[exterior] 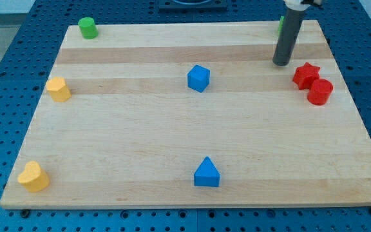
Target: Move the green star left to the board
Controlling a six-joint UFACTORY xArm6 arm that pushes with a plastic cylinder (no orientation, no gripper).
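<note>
The green star (281,25) is almost wholly hidden behind my rod near the view's top right; only a thin green sliver shows at the rod's left side. My tip (281,63) rests on the wooden board (140,135) just below that sliver. A red star (306,75) and a red cylinder (320,91) lie to the right of my tip.
A green cylinder (87,28) stands at the top left corner. A yellow hexagon block (58,89) is at the left edge and a yellow heart-like block (33,176) at the bottom left. A blue cube (198,78) sits mid-board, a blue triangle (207,173) at bottom centre.
</note>
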